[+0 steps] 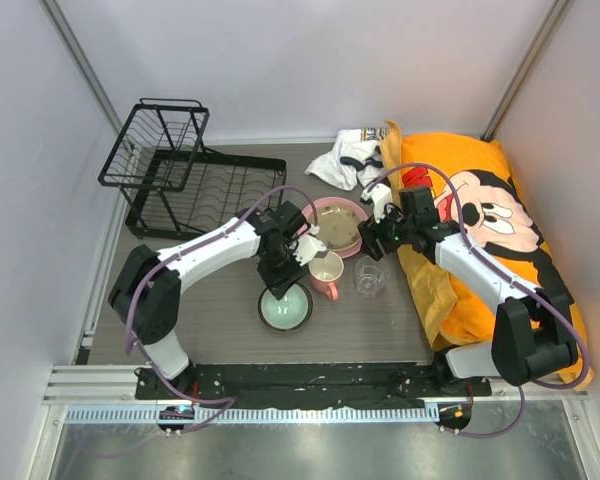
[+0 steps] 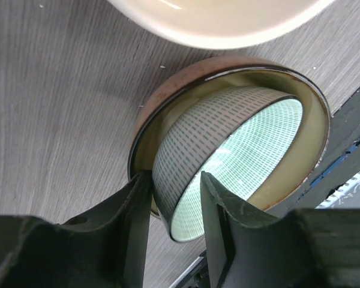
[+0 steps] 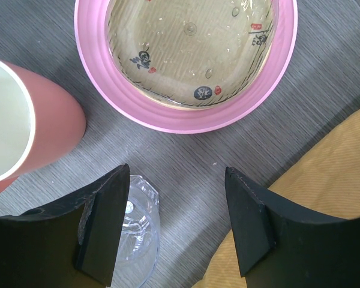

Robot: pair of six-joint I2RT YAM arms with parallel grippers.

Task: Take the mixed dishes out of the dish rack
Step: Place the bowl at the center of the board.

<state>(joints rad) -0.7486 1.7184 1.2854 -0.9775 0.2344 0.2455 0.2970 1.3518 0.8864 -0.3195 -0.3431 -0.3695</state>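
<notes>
The black wire dish rack (image 1: 180,170) stands at the back left with no dishes showing in it. The mint-green bowl (image 1: 286,308) sits tilted in a larger brown-rimmed bowl on the table. My left gripper (image 1: 280,275) stands over its far rim, jaws slightly parted astride the rim (image 2: 175,198), with a gap on the inside of the bowl (image 2: 246,138). The pink plate (image 1: 361,238) holds the tan dish (image 1: 335,222). The pink mug (image 1: 326,272) and the clear glass cup (image 1: 369,277) stand in front of it. My right gripper (image 3: 177,210) is open and empty, beside the cup (image 3: 138,228).
An orange Mickey Mouse cloth (image 1: 480,220) covers the right side, its edge under my right finger (image 3: 324,180). A crumpled white cloth (image 1: 348,155) lies at the back. Grey walls close in left, right and behind. The mug (image 3: 54,126) is left of the right gripper.
</notes>
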